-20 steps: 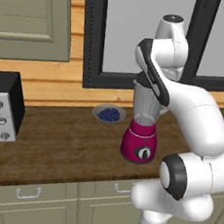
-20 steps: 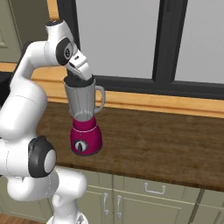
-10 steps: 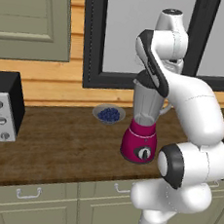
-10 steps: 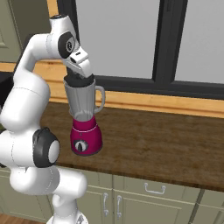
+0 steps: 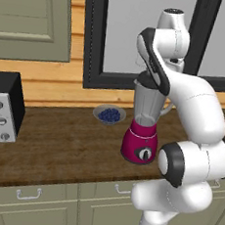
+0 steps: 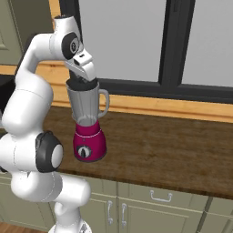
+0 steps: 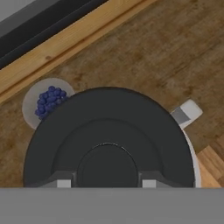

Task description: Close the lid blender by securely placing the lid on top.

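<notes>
Holding the small, dark grey-black round lid [image 7: 109, 140] at the mouth of the blender [image 5: 144, 122], the fingers [image 7: 64, 183] are clenched on the knob at the cap's centre, as the hand view shows them pressed to either side of it. The blender, a magenta-pink base with a round grey dial under a tall clear tapered jar with a side handle, stands on the brown wooden counter [image 6: 173, 145], in front of the window. In both base views the lid [image 6: 83, 83] sits at the jar's rim, just under the gripper [image 6: 83, 80]; whether it is fully seated or only resting on the rim I cannot tell.

From the hand view the cap hides nearly all of the rim, with a thin pale edge showing on one side, so it may sit slightly off centre. Letting go in that state could leave it tilted or let it slip off. Pushing down hard off centre could tip the jar or slide the base toward the small glass bowl of blueberries [image 5: 109, 115] near it
</notes>
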